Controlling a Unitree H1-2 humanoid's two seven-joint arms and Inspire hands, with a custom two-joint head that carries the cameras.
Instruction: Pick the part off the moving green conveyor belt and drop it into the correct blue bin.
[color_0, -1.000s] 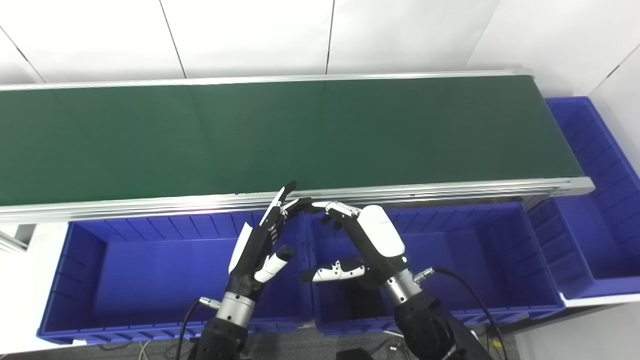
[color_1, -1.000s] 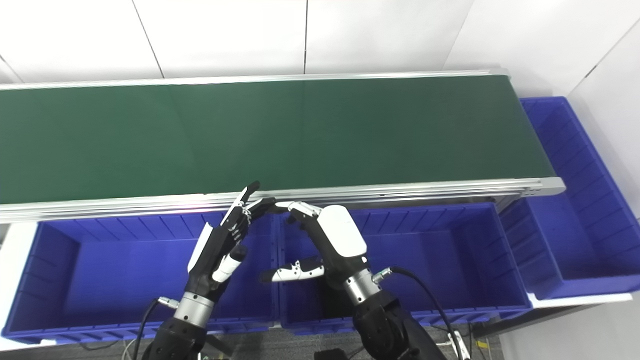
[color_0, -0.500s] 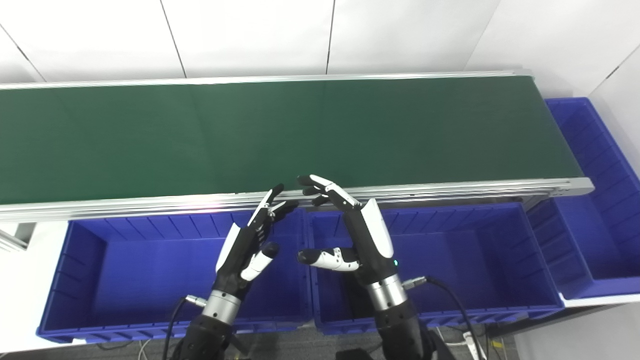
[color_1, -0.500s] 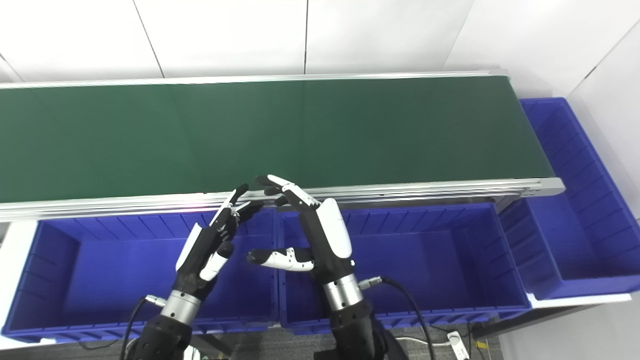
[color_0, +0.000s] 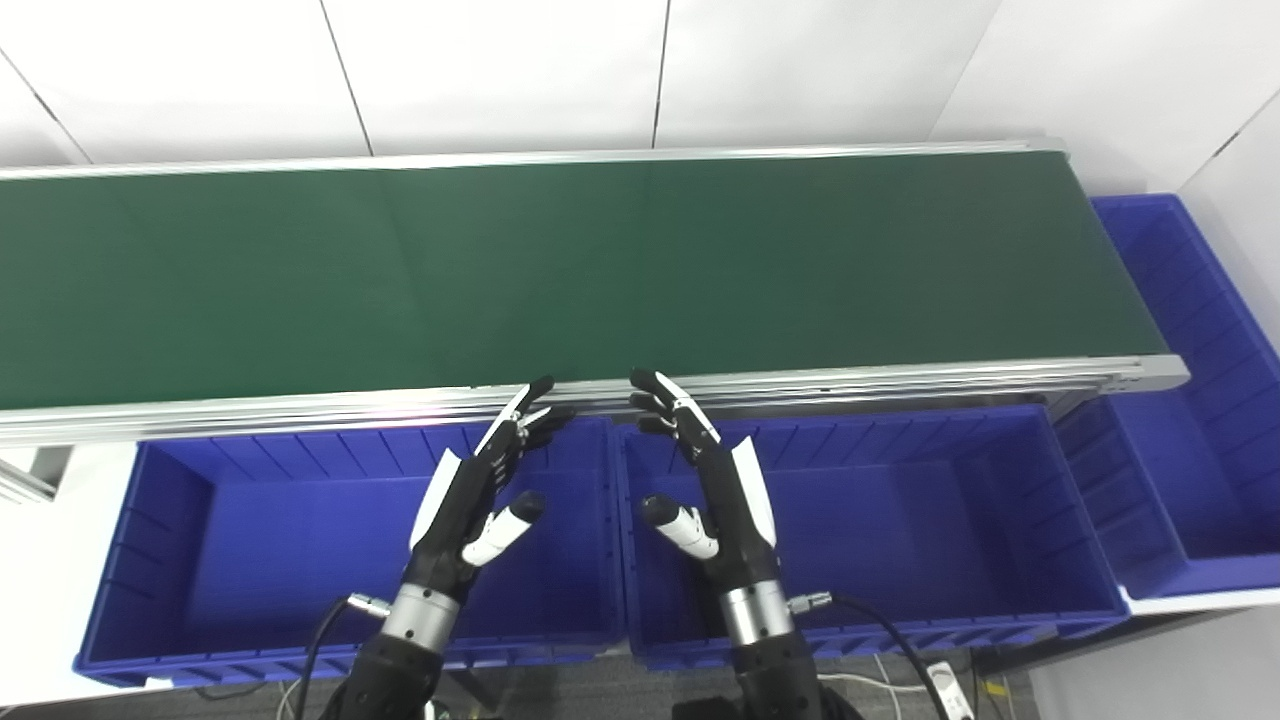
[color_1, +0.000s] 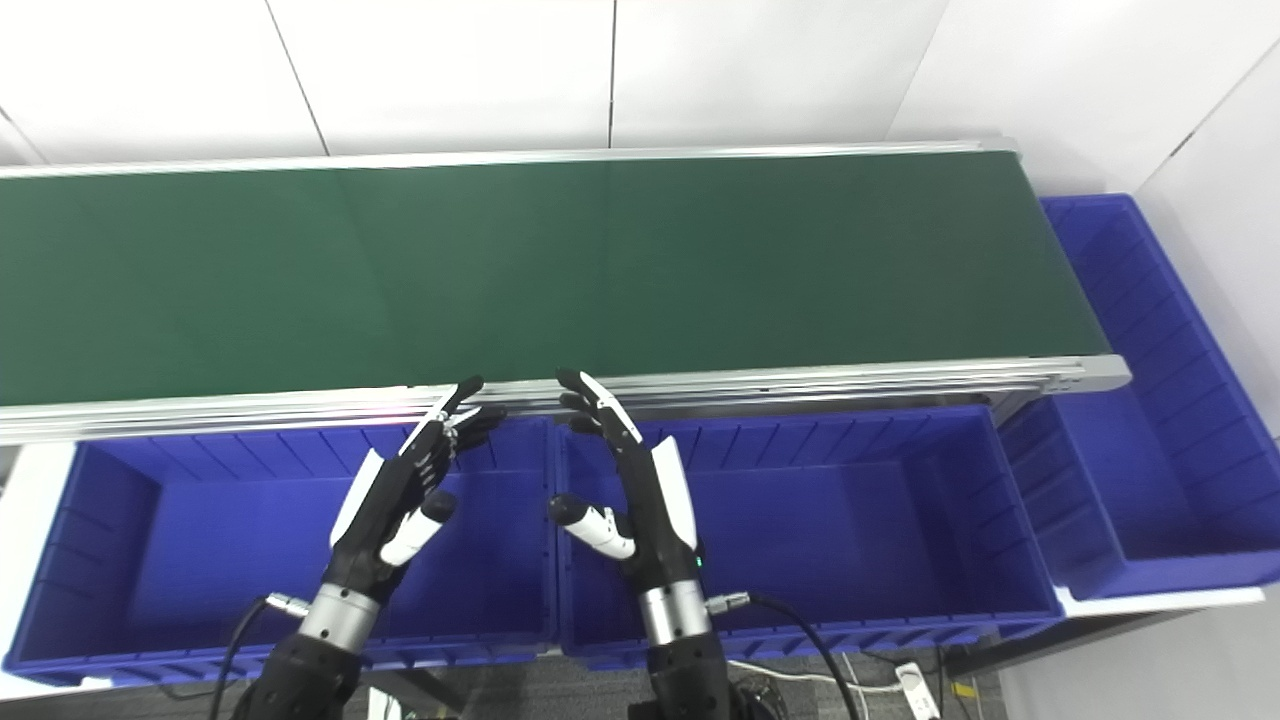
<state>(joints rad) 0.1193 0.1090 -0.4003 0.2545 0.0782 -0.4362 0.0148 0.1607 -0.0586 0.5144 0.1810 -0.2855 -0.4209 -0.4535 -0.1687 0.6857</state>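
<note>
The belt (color_0: 560, 265) runs green and bare across the upper half of both views; no part shows on it or in either hand, so where the part lies cannot be told. Along the belt's near rail sit two bins: the left bin (color_0: 180, 560) at 7 o'clock of the picture's centre and the middle bin (color_0: 950, 520) at 5 o'clock, their end walls touching. A third bin (color_0: 1190, 400) stands at 3 o'clock, past the belt's right end.

The left hand (color_0: 465, 505) rises over the left bin's right end, fingers straight and apart, thumb held off to the side, holding nothing. Its fingertips (color_0: 535, 388) point toward 1 o'clock and reach the near rail's edge. The right hand (color_0: 725, 500) rises over the middle bin's left end, likewise spread and empty, fingers pointing toward 11 o'clock, thumb jutting toward 9 o'clock. The two hands stand near each other, apart, on either side of the wall between the bins. The left bin looks empty, and a black thing lies in the middle bin's left end, mostly hidden by the right hand; the hands hide a part of each floor.
</note>
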